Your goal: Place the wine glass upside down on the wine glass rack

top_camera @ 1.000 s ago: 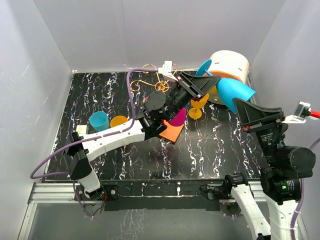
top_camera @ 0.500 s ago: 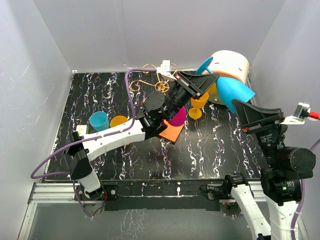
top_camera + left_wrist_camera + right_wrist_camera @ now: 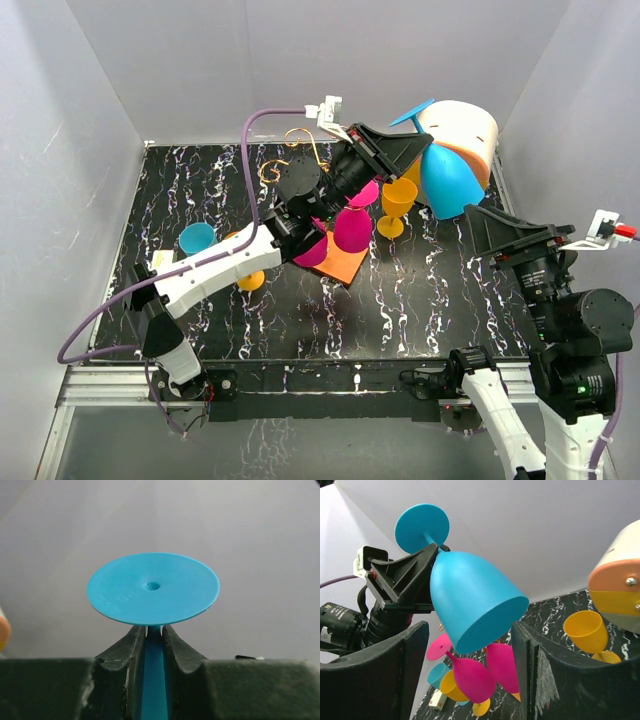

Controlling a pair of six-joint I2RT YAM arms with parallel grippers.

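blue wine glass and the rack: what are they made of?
Blue wine glass: likely moulded plastic, opaque, satin; uniform colour, soft highlights, a dimple at the centre of its foot. Wine glass rack: thin gold-toned wire, probably metal, finish too small to judge; its orange base is possibly wood.

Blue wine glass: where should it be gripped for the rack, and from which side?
On the blue wine glass, take the stem side-on, just under the foot. It fits narrow jaws and the flat foot should stop slipping; the bowl is wide and tapered. The left gripper holds it so.
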